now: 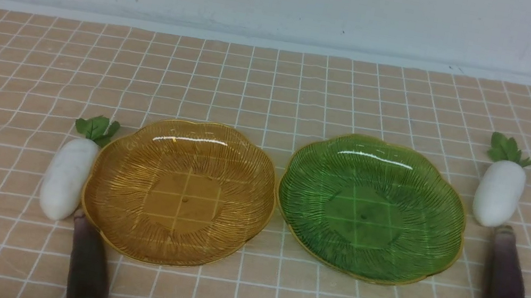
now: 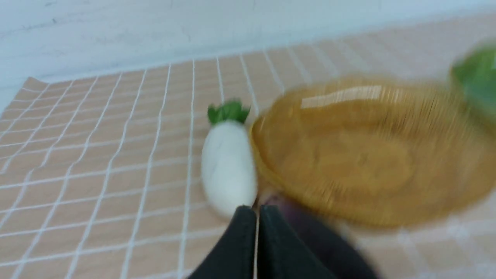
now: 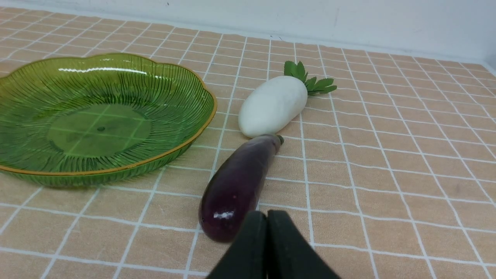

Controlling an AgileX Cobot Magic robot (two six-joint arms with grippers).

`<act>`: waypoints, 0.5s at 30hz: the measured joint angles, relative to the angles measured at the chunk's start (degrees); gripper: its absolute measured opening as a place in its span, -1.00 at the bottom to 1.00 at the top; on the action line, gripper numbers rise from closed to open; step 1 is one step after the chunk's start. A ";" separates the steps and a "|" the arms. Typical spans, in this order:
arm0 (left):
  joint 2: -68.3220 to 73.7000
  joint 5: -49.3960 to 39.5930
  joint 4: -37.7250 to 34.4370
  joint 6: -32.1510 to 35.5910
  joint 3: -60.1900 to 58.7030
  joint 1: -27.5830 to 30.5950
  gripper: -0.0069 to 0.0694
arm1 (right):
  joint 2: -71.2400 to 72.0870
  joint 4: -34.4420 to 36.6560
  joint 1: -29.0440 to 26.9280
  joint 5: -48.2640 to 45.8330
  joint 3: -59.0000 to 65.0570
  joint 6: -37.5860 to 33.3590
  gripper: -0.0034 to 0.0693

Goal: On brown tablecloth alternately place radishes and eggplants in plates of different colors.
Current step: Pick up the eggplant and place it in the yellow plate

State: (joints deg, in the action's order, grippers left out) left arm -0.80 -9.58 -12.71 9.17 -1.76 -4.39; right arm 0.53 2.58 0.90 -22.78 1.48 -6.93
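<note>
Amber plate (image 1: 121, 173) and green plate (image 1: 309, 178) sit empty. A radish (image 1: 67, 178) touches an eggplant (image 1: 87, 270) left of the amber one, and another pair lies right of the green. The left gripper (image 2: 256, 209) and right gripper (image 3: 266, 215) are both shut, so descending unopened could send vegetables rolling.

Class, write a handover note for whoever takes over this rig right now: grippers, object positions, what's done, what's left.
Left gripper: shut, empty, by the left eggplant.
Right gripper: shut, empty, by the right eggplant.
Amber plate (left) and green plate (right): both empty, side by side on the brown tablecloth.
Left radish and left eggplant lie beside the amber plate; right radish and right eggplant right of the green plate.
Done: nothing placed. Left: all four, alternating radish and eggplant.
</note>
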 joint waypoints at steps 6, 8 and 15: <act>0.00 10.17 -12.35 -4.80 0.00 0.00 -0.83 | 0.00 0.00 0.00 0.00 0.00 0.00 -0.95; 0.00 13.16 -15.74 -5.20 0.00 0.00 -0.83 | 0.00 0.00 0.00 0.00 0.00 0.00 -0.95; 0.00 22.42 -20.89 -5.37 0.06 0.00 -0.83 | 0.00 11.52 0.00 2.81 0.06 4.29 -0.95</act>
State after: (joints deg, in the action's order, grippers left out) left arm -0.80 12.84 -33.60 3.80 -1.70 -4.39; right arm 0.53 14.09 0.90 -19.97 1.54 -2.63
